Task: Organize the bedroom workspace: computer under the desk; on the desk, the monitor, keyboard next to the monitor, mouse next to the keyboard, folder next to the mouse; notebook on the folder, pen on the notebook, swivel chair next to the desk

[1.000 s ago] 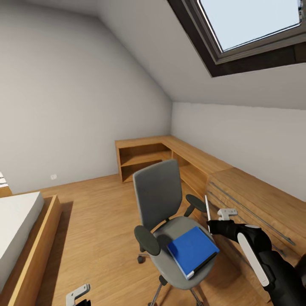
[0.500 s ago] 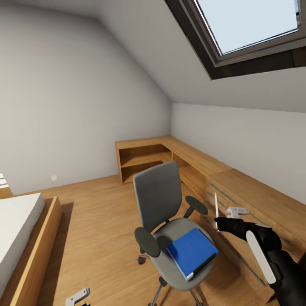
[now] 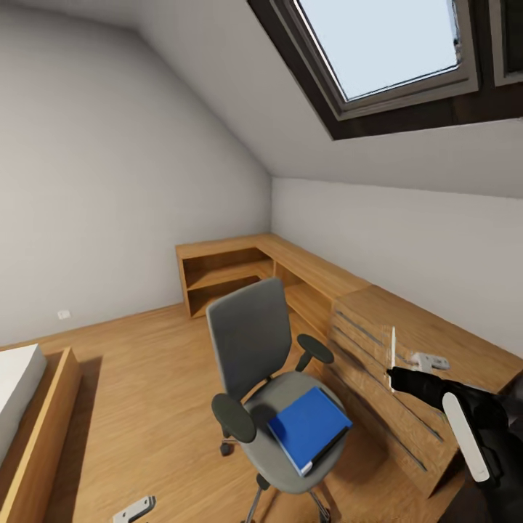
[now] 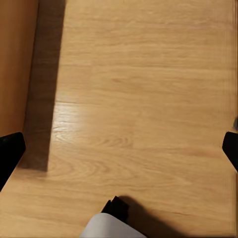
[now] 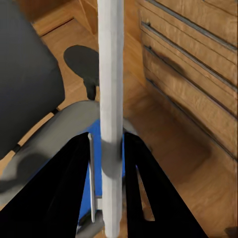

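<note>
While clenched in the right gripper (image 5: 112, 148), thin white pen over glossy blue folder (image 3: 309, 426).

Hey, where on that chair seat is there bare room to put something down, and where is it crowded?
On the swivel chair, bare grey seat shows between the backrest and the blue folder, toward the near armrest. The folder crowds the front half, overhanging the edge. The right gripper holds a thin white rod beside the far armrest.
</note>
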